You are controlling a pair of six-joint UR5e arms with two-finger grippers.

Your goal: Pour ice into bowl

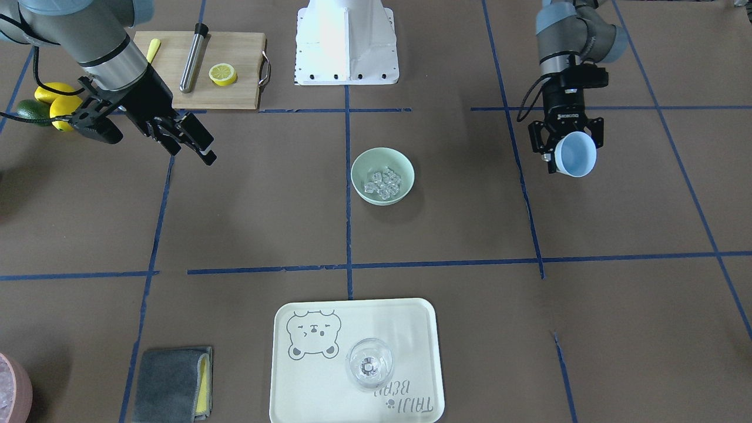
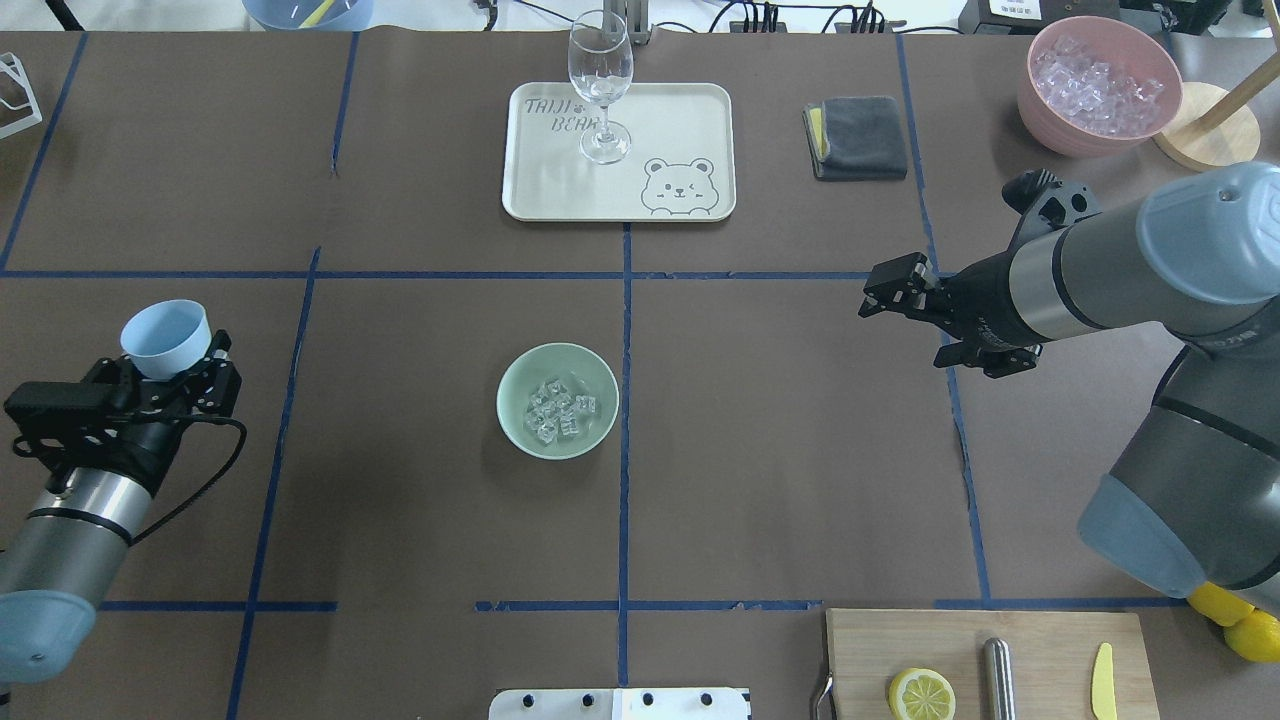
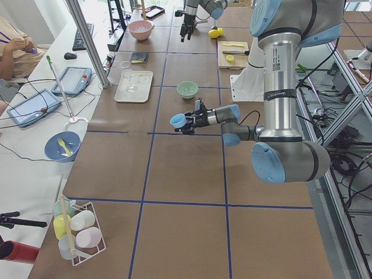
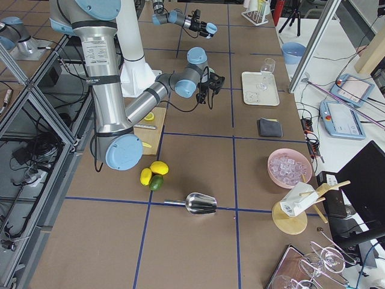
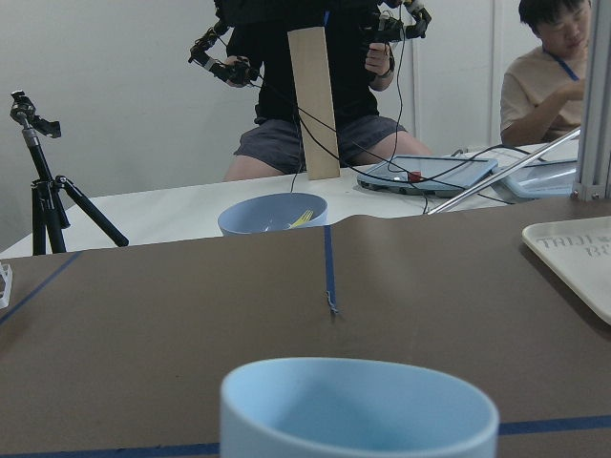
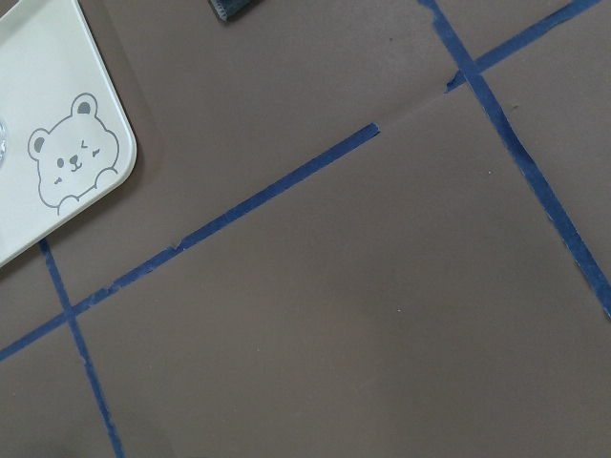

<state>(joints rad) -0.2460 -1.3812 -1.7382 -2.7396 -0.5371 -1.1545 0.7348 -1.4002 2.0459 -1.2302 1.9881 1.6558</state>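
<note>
Holding a blue cup (image 1: 576,154), the left gripper (image 1: 567,144) hangs off to one side.
Its fingers squeeze the cup, mouth up, well away from the mint-green bowl (image 1: 363,164). The ice (image 1: 382,181) lies in that bowl, in the middle of the table (image 1: 470,223). The right gripper (image 1: 191,150) has its fingers spread, with nothing in them.

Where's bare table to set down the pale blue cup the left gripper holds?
Bare table: under the left gripper and pale blue cup, out to the round mint-green bowl of clear ice cubes; also between bowl and cream bear tray. Crowded: wooden cutting board corner.
</note>
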